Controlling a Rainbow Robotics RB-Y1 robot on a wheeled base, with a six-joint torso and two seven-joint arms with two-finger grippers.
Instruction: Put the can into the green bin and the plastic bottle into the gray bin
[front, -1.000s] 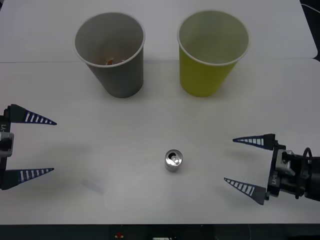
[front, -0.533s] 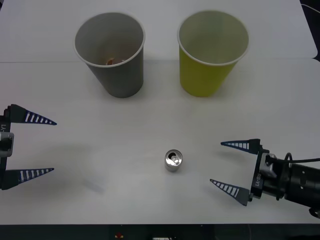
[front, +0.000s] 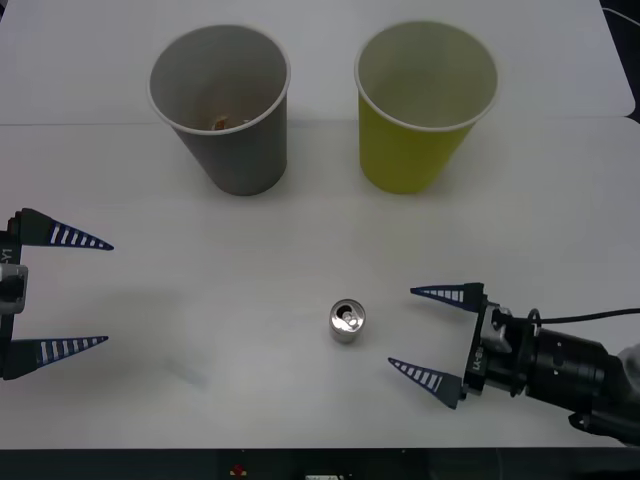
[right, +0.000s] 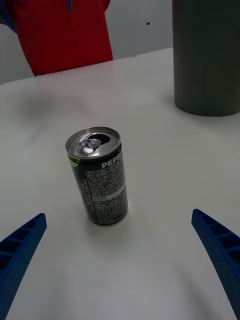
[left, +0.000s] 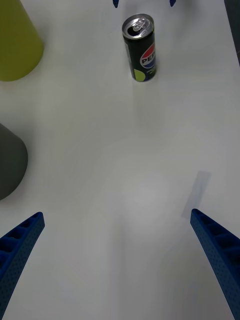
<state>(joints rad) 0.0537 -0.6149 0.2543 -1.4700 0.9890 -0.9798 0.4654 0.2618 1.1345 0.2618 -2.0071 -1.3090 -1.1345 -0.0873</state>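
The small black can (front: 347, 321) stands upright near the table's front middle, silver top up; it also shows in the right wrist view (right: 97, 175) and the left wrist view (left: 140, 47). My right gripper (front: 401, 328) is open just right of the can, apart from it, its fingers (right: 20, 245) either side of the can's line. At the left edge my left gripper (front: 107, 293) hangs open and idle. The gray bin (front: 225, 150) and the green bin (front: 415, 150) stand upright at the back. The plastic bottle is hidden; a small brownish bit lies inside the gray bin.
The white table's front edge (front: 300, 448) runs close below the can. A seam (front: 80, 124) crosses the table behind the cups' bases. Bare tabletop lies between the can and both cups.
My right gripper has slid left along the table toward the can, staying open. The can, both cups and the left gripper have not moved.
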